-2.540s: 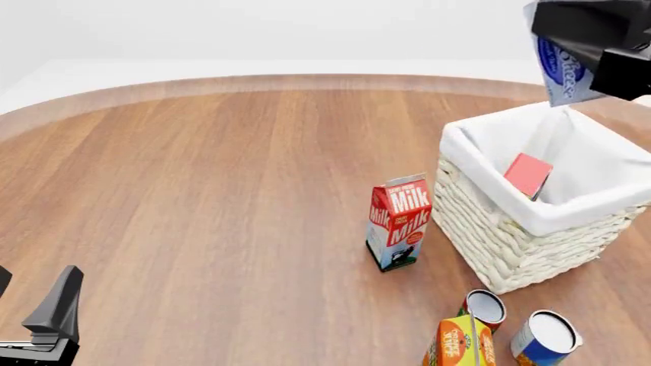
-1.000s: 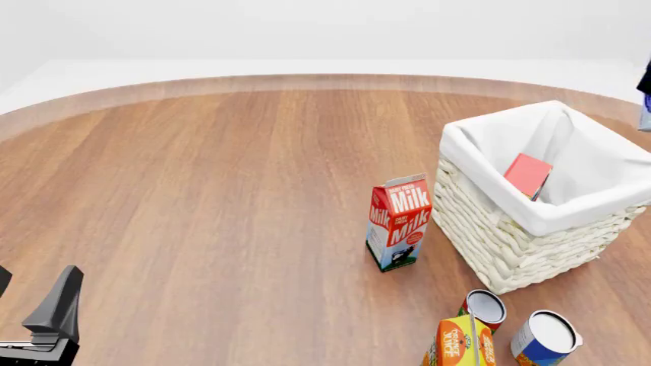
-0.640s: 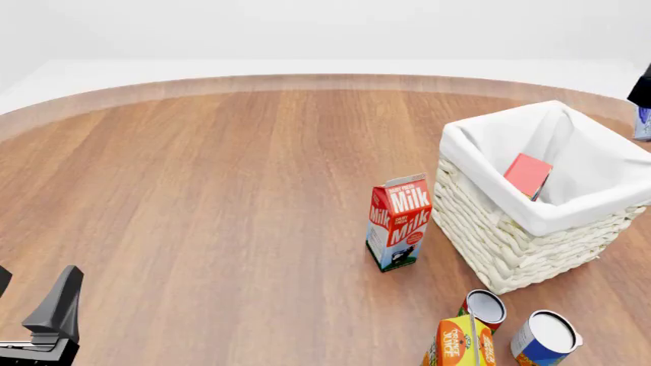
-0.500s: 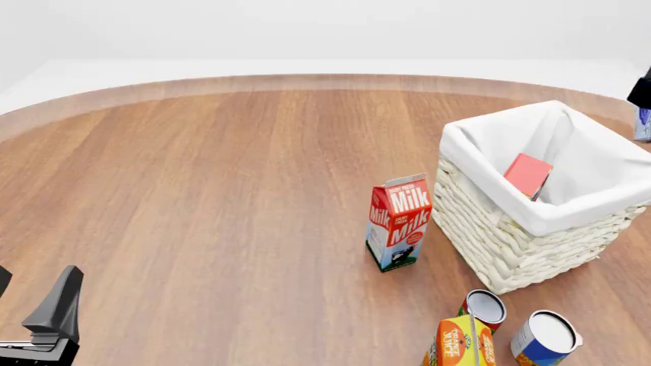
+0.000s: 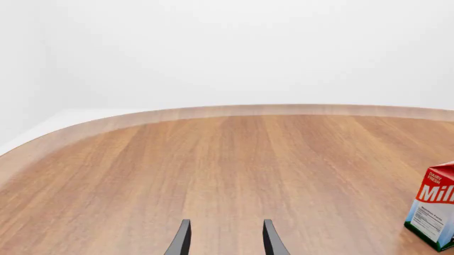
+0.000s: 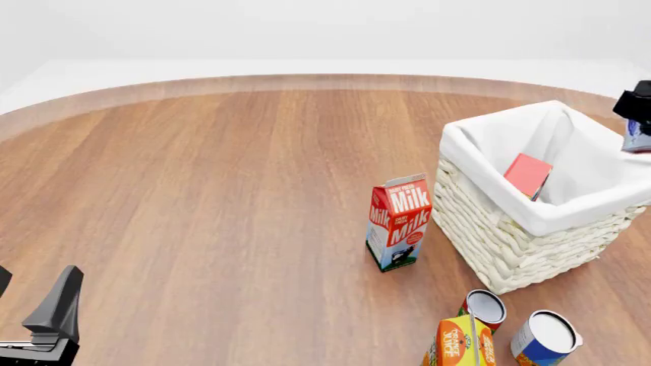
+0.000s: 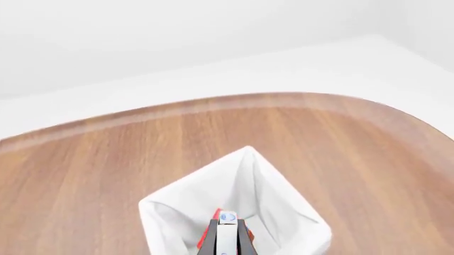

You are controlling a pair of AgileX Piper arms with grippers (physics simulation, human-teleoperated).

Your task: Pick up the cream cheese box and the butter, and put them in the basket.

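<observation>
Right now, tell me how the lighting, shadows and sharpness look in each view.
Front view: flat, even light, only faint shadows under the milk carton and basket; everything sharp, the right tool cropped at the edge. Left wrist view: crisp, no glare on the table. Right wrist view: softer, slightly blurred, the cream cheese box seen edge-on.

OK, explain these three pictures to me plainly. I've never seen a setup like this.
This is a computer simulation of two robot arms at a wooden table. One picture looks down from above; the other two come from cameras on each arm. The left gripper is open and holds nothing. The right gripper holds the cream cheese box above the basket, where the butter already lies. A milk carton, two cans and a juice carton stand nearby.
</observation>
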